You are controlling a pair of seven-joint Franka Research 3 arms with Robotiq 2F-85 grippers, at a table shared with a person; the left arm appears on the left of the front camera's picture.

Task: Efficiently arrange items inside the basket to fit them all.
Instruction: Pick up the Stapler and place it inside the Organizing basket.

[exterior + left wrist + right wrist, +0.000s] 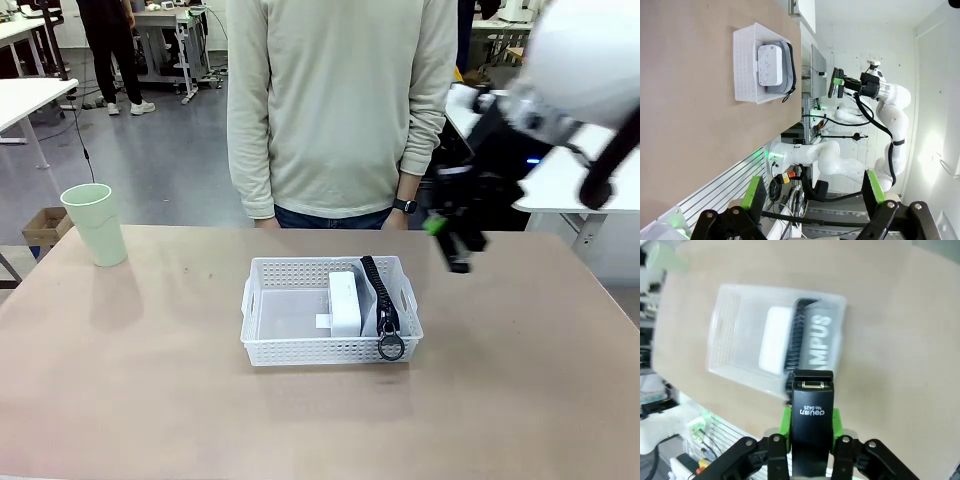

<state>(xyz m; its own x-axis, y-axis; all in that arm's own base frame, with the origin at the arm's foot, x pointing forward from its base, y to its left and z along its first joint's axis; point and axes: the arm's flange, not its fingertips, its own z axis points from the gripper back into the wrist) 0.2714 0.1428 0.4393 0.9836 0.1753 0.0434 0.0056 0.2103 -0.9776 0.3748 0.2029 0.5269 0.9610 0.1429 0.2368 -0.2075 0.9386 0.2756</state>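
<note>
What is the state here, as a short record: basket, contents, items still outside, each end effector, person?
Basket: white perforated basket, middle of the table, left half bare.
Contents: white box beside grey pouch, at the basket's right end.
Outside: pale green cup, upright, far left.
Right end effector: shut on black stapler, raised above the table.
Left end effector: open, nothing between its fingers.
Person: standing at far edge, arms down.
</note>
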